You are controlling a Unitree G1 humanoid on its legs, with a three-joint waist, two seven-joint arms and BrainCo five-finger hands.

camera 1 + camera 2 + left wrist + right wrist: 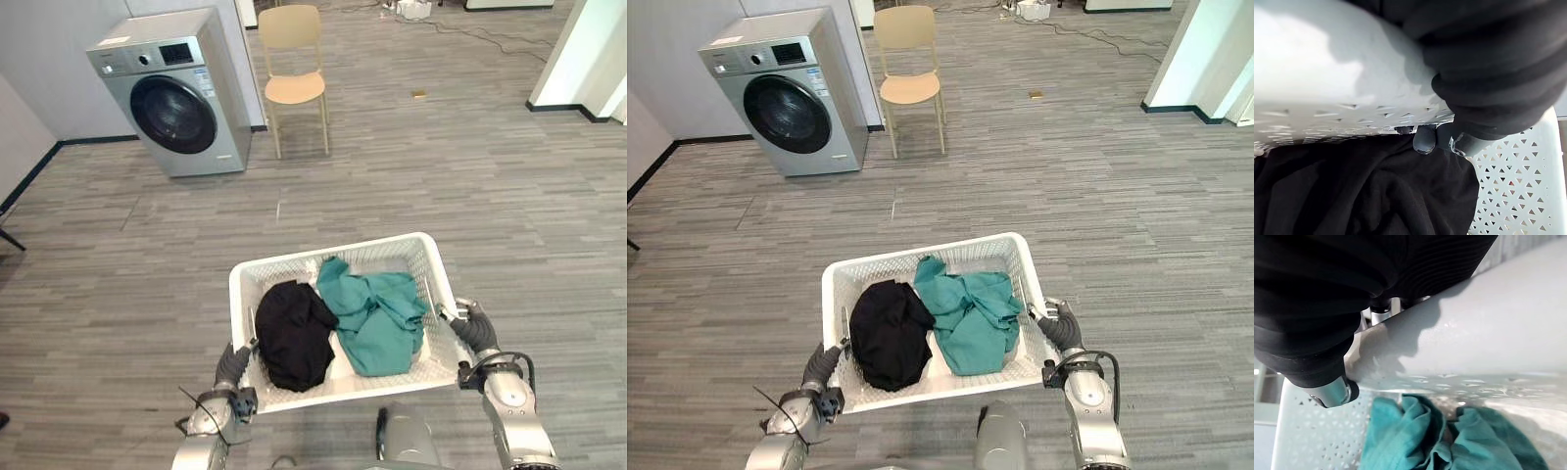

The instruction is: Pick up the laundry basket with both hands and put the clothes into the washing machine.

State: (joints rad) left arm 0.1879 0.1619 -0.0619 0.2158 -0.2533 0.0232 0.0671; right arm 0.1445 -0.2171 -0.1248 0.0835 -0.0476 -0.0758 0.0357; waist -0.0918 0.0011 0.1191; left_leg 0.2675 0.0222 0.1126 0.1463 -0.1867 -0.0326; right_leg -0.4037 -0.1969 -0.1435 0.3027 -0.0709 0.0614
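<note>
While the white laundry basket (333, 254) is held low and near the robot, the left robot hand (233, 364) and right robot hand (475, 330) each curl over a side rim, clamped on it. A black garment (292, 333) and a teal garment (377, 315) lie inside. The washing machine (176, 98), door closed, stands far left beside a chair (294, 73). Carrying it well likely means keeping both grips level.

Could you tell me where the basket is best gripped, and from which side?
Grip the basket by the rim of each short end, left hand from the left, right hand from the right: it is wide, and the rim's lip lets fingers hook over.
</note>
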